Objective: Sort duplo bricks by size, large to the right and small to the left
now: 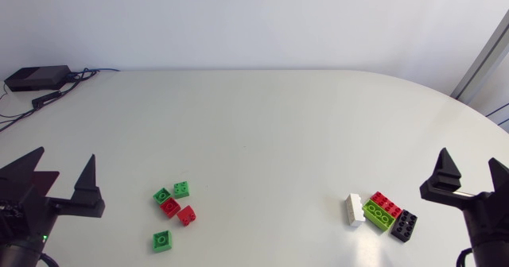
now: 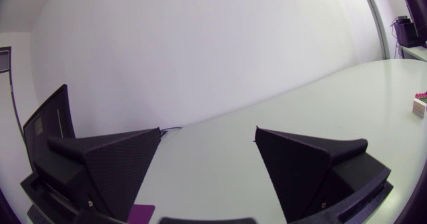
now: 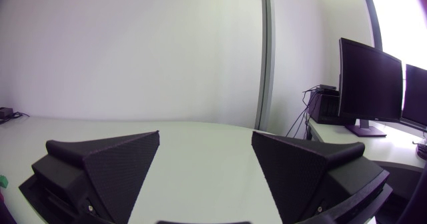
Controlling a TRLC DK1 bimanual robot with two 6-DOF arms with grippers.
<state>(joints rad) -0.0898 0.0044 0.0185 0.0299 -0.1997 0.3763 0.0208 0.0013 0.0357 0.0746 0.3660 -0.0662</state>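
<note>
both the left claw (image 1: 62, 159) and the right claw (image 1: 469, 160) hang spread and empty at the near corners of the white worktop (image 1: 254, 124), with five small bricks (image 1: 169, 207) lying near the left one and four large bricks (image 1: 378, 214) huddled side by side near the right.

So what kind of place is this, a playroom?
More likely a robot lab or office: a white table, a black left gripper and right gripper at its sides, and small duplo bricks and large duplo bricks in two piles.
</note>
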